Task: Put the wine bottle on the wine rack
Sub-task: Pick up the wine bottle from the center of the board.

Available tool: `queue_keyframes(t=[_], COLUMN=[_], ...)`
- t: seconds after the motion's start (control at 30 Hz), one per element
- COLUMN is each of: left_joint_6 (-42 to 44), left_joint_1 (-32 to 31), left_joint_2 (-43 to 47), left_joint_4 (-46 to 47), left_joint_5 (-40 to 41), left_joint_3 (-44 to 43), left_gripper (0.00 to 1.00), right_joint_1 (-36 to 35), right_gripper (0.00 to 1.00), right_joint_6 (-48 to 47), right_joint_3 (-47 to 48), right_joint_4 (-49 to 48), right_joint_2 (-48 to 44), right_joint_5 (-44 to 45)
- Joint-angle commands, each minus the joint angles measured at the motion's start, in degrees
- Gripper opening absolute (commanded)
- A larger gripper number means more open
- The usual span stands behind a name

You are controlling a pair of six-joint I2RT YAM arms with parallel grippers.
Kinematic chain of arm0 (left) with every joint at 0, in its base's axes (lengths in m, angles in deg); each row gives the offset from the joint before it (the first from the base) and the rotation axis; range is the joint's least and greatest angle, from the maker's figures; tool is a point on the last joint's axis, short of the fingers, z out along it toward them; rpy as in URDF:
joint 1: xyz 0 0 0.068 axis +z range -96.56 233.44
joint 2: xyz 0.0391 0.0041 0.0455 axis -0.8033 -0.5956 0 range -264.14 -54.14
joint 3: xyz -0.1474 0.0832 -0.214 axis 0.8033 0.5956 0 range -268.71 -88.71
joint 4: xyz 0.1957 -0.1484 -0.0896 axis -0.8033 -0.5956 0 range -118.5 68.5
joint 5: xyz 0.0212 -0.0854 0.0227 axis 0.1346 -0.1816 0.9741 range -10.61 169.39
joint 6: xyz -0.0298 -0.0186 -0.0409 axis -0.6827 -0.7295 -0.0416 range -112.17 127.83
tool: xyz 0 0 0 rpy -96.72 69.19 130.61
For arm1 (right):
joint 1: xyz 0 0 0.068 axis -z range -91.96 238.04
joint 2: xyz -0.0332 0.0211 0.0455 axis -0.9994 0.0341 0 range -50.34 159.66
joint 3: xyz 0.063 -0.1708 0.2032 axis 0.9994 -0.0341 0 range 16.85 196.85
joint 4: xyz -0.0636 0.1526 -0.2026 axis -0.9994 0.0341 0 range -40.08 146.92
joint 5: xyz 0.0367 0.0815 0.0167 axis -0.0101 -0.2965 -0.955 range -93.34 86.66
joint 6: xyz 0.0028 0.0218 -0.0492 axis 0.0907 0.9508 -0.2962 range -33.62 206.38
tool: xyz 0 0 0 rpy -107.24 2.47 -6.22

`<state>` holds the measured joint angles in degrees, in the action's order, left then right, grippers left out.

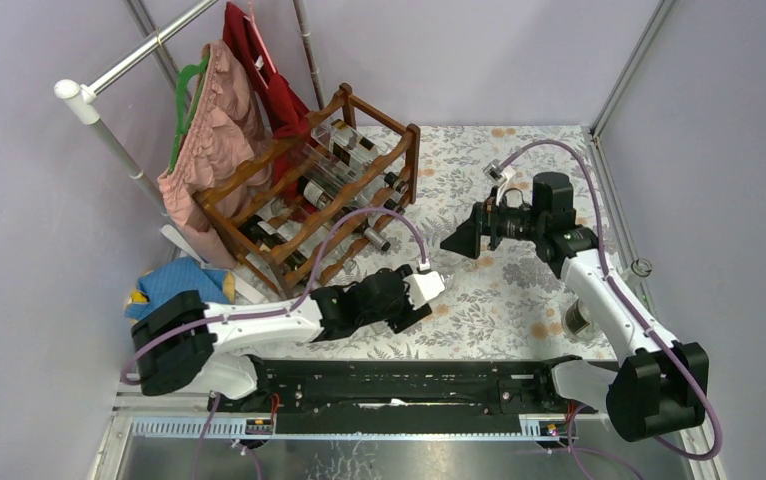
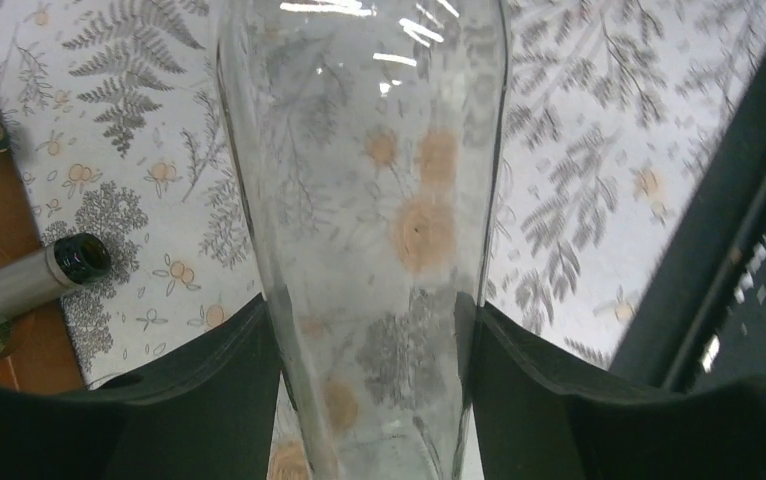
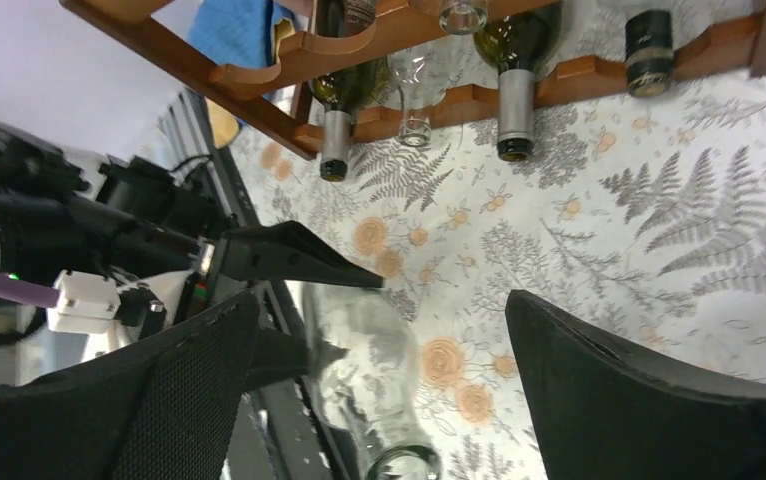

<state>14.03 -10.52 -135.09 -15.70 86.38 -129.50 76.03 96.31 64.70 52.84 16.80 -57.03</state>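
Floral table (image 1: 519,300), wine bottle (image 2: 369,200) between left fingers (image 2: 199,400), near front edge

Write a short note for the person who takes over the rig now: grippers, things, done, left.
Left gripper: shut on the clear wine bottle, at the near side of the table.
Right gripper: open, empty, facing the bottle.
Wine rack: far left, several bottles already in it.
Done: bottle gripped.
Left: carry it to the rack, lay it on the rails, release.
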Motion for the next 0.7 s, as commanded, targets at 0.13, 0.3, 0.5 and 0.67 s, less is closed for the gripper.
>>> queue_keyframes(t=[0.13, 0.3, 0.5, 0.67], left_joint_6=[12.76, 17.46, 21.82, 22.47], left_joint_1=[0.48, 0.51, 0.58, 1.18], left_joint_2=[8.39, 9.04, 7.14, 6.74], left_joint_4=[-20.66, -29.16, -34.94, -34.44], left_joint_5=[-11.8, -13.49, -11.1, -9.43], left_joint_3=[-7.59, -10.01, -12.35, -11.94], left_gripper=[0.0, 0.0, 0.0, 0.0], right_joint_1=[-0.12, -0.31, -3.46, -7.8], right_gripper=[0.99, 0.94, 0.86, 0.84], right_joint_6=[-38.9, -52.4, -64.97, -60.57], right_joint_3=[12.19, 16.98, 24.07, 23.41], right_joint_4=[33.06, 49.31, 68.63, 66.19], right_joint_2=[3.08, 9.88, 19.63, 22.4], right_joint_5=[-6.83, -15.91, -16.42, -11.06])
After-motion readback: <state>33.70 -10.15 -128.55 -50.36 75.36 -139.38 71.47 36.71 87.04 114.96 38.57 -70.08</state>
